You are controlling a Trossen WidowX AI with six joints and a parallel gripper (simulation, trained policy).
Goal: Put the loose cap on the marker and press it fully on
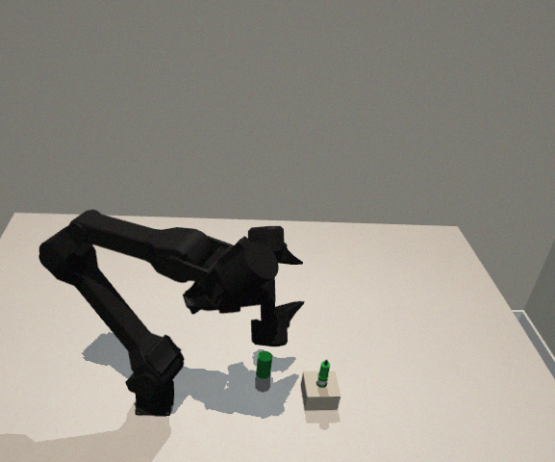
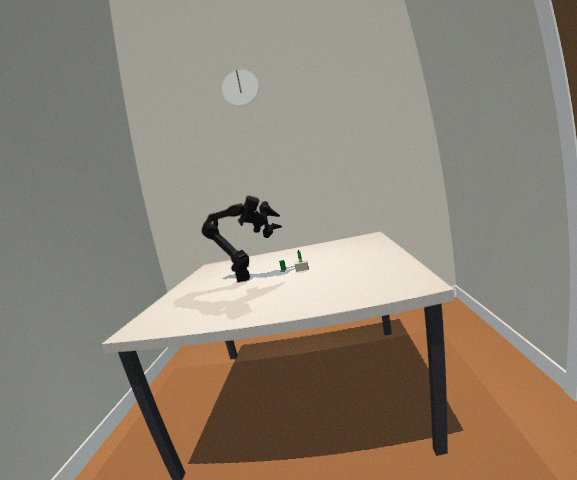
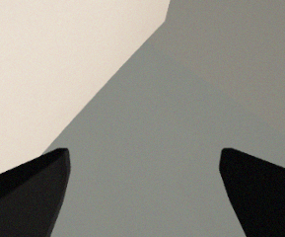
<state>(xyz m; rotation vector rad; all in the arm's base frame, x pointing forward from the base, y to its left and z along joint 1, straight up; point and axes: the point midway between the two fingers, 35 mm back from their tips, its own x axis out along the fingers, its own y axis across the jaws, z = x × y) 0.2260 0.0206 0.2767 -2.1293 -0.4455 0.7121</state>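
The green cap (image 1: 264,365) (image 2: 282,265) stands upright on the table, between the arm's base and the holder block. The holder block (image 1: 321,401) (image 2: 301,267) is a beige-grey block to the right of the cap. The green marker (image 1: 323,370) (image 2: 299,255) stands in it with its dark tip up and uncapped. My gripper (image 1: 303,282) (image 2: 280,220) (image 3: 146,159) is open and empty, high above the table and pointing outward to the right. In the wrist view its two fingertips stand wide apart; neither cap nor marker shows there.
The white table (image 1: 391,298) (image 2: 371,273) (image 3: 43,59) bears the black arm (image 1: 118,308) (image 2: 222,243), whose base stands left of the cap. The arm's shadow falls around the cap. Grey walls rise beyond the table, with a round clock (image 2: 239,95) on one.
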